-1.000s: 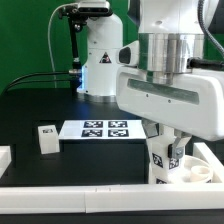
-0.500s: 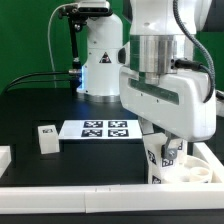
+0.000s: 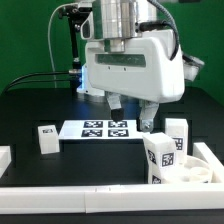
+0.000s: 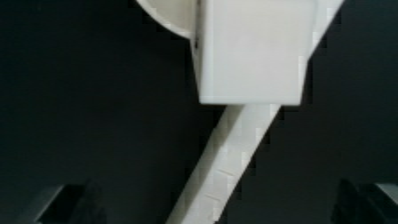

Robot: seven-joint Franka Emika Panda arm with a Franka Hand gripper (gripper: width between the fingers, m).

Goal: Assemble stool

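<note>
The round white seat disc [image 3: 192,176] lies at the exterior view's lower right. Two tagged white legs stand upright on it, one in front [image 3: 160,158] and one behind [image 3: 177,134]. A third leg [image 3: 46,138] lies loose at the exterior view's left. My gripper [image 3: 131,111] hangs open and empty above the table, up and to the left of the seat, touching nothing. In the wrist view a leg [image 4: 258,50] and the seat's rim [image 4: 166,15] lie far from my open gripper [image 4: 217,208], whose dark fingertips [image 4: 64,205] show only at the corners.
The marker board [image 3: 100,129] lies flat under the gripper. Long white border rails run along the front [image 3: 90,196] and the right [image 3: 214,158]; one rail also crosses the wrist view [image 4: 228,165]. The robot base [image 3: 98,60] stands at the back.
My gripper has let go of the front leg on the seat, risen, and moved to the exterior view's left. The leg stays standing upright.
</note>
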